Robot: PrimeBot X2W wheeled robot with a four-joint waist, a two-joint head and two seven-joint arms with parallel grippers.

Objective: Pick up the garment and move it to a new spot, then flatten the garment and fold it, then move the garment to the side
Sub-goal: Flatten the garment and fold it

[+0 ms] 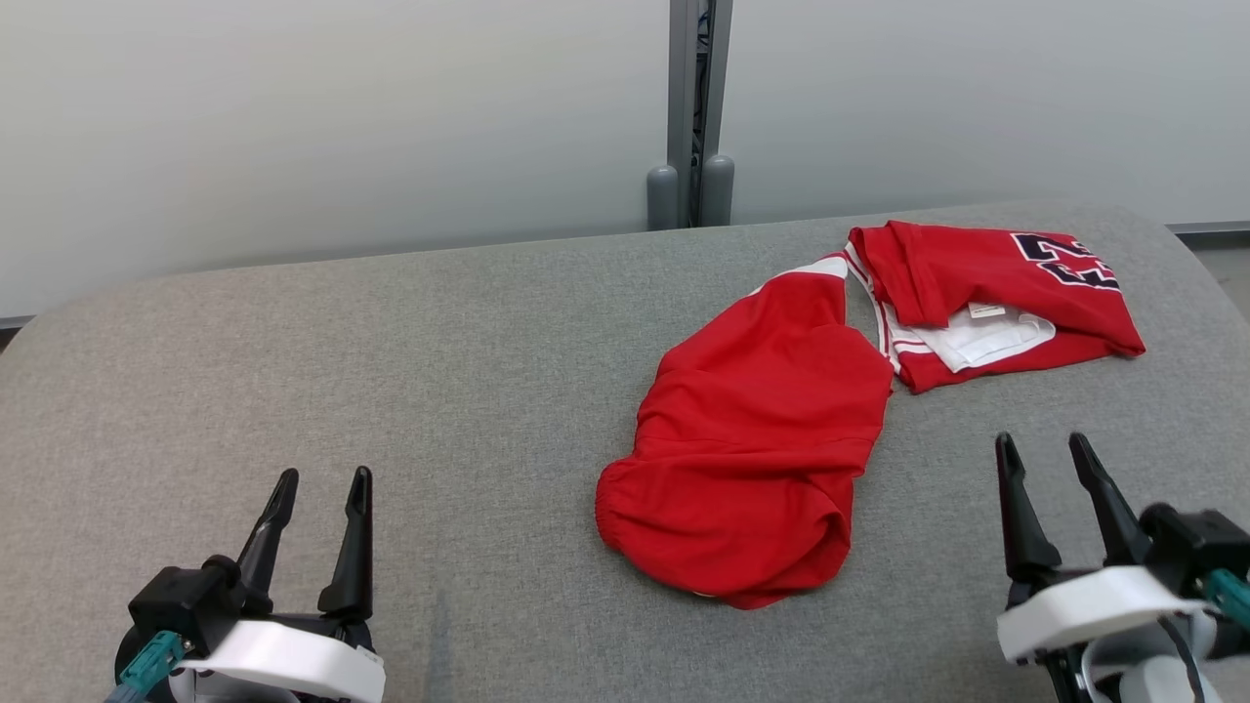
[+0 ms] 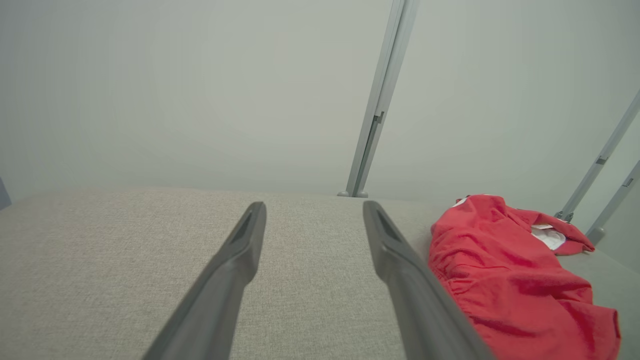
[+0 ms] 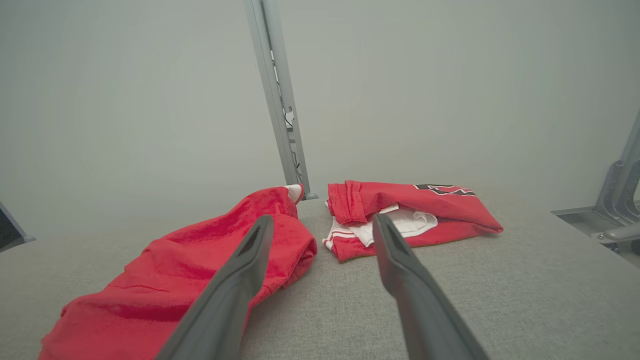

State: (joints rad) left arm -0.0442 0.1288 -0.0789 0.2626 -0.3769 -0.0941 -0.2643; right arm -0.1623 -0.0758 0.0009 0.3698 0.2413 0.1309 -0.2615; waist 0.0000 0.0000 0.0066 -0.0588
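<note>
A red garment (image 1: 762, 430) lies crumpled on the grey padded table (image 1: 391, 371), right of centre, with a white-striped strap running toward a folded red jersey (image 1: 986, 293) bearing dark numbers and a white lining. My left gripper (image 1: 317, 483) stands open at the lower left, well apart from the cloth. My right gripper (image 1: 1045, 449) is open at the lower right, just right of the garment's near end. In the left wrist view the garment (image 2: 500, 280) lies to the right of my fingers. In the right wrist view the garment (image 3: 200, 270) and the jersey (image 3: 430, 205) lie ahead.
A grey post (image 1: 691, 107) stands behind the table's far edge against a pale wall. The table's right edge curves off near the jersey. Metal frame parts (image 3: 620, 200) show at the right in the right wrist view.
</note>
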